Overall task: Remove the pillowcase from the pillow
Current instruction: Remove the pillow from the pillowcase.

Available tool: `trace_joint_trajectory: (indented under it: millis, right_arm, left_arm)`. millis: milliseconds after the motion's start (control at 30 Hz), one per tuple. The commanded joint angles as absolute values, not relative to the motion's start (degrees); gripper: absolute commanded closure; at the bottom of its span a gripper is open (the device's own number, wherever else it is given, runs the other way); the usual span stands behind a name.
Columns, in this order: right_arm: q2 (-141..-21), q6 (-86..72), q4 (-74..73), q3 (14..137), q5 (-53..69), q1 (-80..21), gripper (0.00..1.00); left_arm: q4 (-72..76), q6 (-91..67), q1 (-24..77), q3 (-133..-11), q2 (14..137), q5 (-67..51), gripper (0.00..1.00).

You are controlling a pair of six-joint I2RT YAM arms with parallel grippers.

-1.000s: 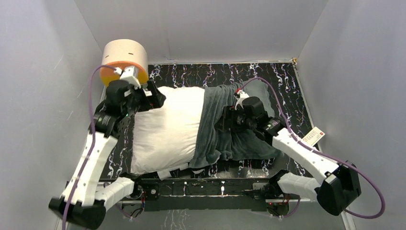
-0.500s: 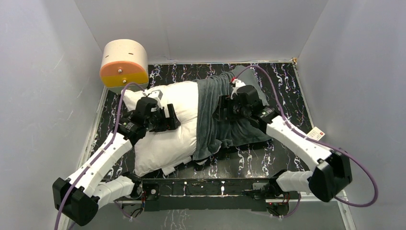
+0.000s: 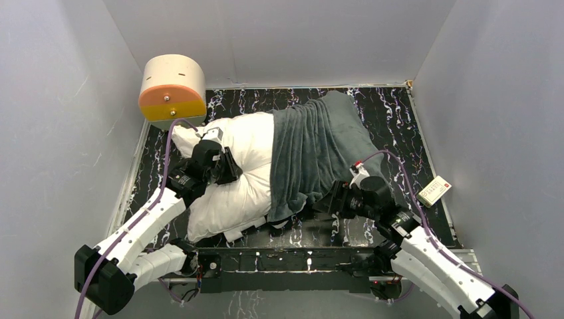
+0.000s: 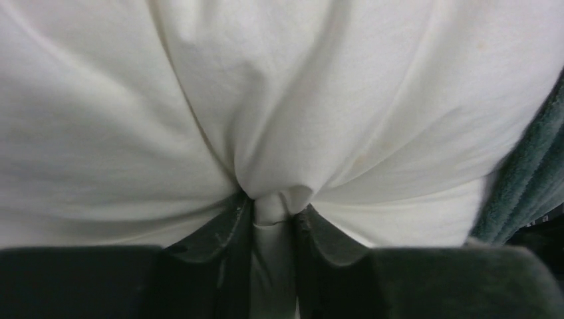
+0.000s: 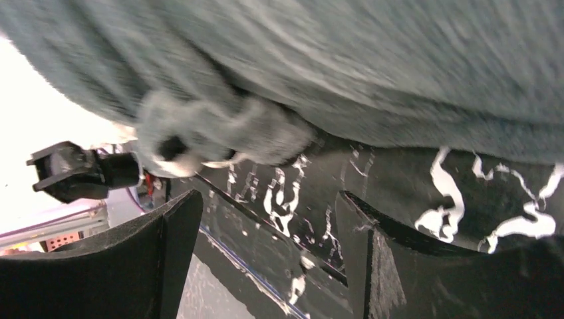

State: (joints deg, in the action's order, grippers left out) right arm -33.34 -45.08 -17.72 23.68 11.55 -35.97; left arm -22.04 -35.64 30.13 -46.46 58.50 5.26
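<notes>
left arm [image 3: 143, 216] jaws pinched, right arm [image 3: 433, 260] jaws wide

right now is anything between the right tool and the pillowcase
Nothing visible: the open right tool faces the dark grey-green plush pillowcase hem, with only black marbled table surface between them.

Noting pillow [image 3: 243, 189] lying across table [image 3: 392, 113], pillowcase [image 3: 319, 146] draping over its right half; cylinder [image 3: 173, 86] sitting behind at far-left corner; left gripper [image 4: 273, 216] sitting on pillow's left part; right gripper [image 5: 266, 219] hovering just before pillowcase's near edge.
</notes>
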Motion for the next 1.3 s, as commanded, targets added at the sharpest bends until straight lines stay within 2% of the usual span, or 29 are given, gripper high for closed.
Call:
trace_joint_trajectory:
  millis: [0,67,267,367,433,500,533,567,633,700,767,833,900,1000,1067,1133,1267]
  right_arm:
    - [-34.8,-52.2,-9.2,20.8,12.7,-35.8,0.19]
    - [-36.3,-51.9,-6.9,20.3,10.0,-35.8,0.19]
    - [-39.8,-51.1,4.7,18.4,5.0,-35.8,0.24]
    - [-41.3,-49.8,-0.3,20.4,-7.4,-35.8,0.40]
    - [-41.4,-46.3,-2.7,22.1,-14.8,-35.8,0.55]
    - [-40.8,-44.1,-1.5,21.5,-20.1,-35.8,0.83]
    - [-40.3,-42.4,-0.9,21.5,-21.8,-35.8,0.93]
    - [-39.7,-40.8,-1.7,22.2,-23.5,-35.8,0.98]
    - [-38.3,-39.5,-6.6,24.7,-29.6,-35.8,1.00]
    - [-37.3,-39.4,-12.2,26.9,-39.9,-35.8,1.00]
    - [-36.4,-38.6,-16.3,29.3,-44.5,-35.9,1.00]
    - [-35.6,-35.5,-17.4,31.1,-42.5,-35.8,0.99]
    - [-35.3,-34.3,-16.9,31.7,-36.1,-35.8,0.88]
    - [-36.7,-33.7,-16.5,31.5,-25.7,-35.8,0.63]
    - [-38.4,-37.2,-17.8,30.8,-25.0,-35.8,0.52]
    - [-40.3,-40.9,-19.4,29.8,-28.1,-35.8,0.29]
    - [-42.4,-44.1,-16.2,28.3,-27.4,-34.9,0.27]
  left_arm:
    - [-28.3,-34.7,30.5,-43.1,62.0,4.9,0.89]
    - [-28.7,-34.6,30.5,-43.5,61.9,4.7,0.99]
    - [-30.6,-34.4,30.5,-44.1,60.8,5.9,1.00]
    - [-30.7,-34.1,30.5,-44.0,59.9,6.4,1.00]
    - [-31.1,-33.5,30.5,-44.4,60.0,6.5,1.00]
    - [-33.0,-34.1,30.5,-45.0,60.4,8.0,1.00]
    - [-33.9,-34.5,30.5,-45.3,60.5,9.4,1.00]
    - [-34.7,-34.8,30.5,-45.5,60.5,10.8,1.00]
    - [-36.2,-35.0,30.5,-46.1,60.2,13.4,1.00]
    - [-36.9,-35.0,30.5,-46.3,59.5,14.9,1.00]
    - [-36.7,-34.8,30.4,-46.2,59.0,15.2,1.00]
    - [-36.6,-34.4,30.4,-46.3,58.9,15.0,1.00]
    - [-36.5,-34.2,30.4,-46.5,59.0,14.7,1.00]
    - [-35.6,-33.9,30.4,-46.6,59.1,13.3,1.00]
    - [-35.1,-33.9,30.4,-46.6,59.2,12.4,1.00]
    - [-34.9,-33.8,30.4,-46.6,59.2,12.1,1.00]
    - [-34.8,-33.4,30.4,-46.7,59.1,11.6,1.00]
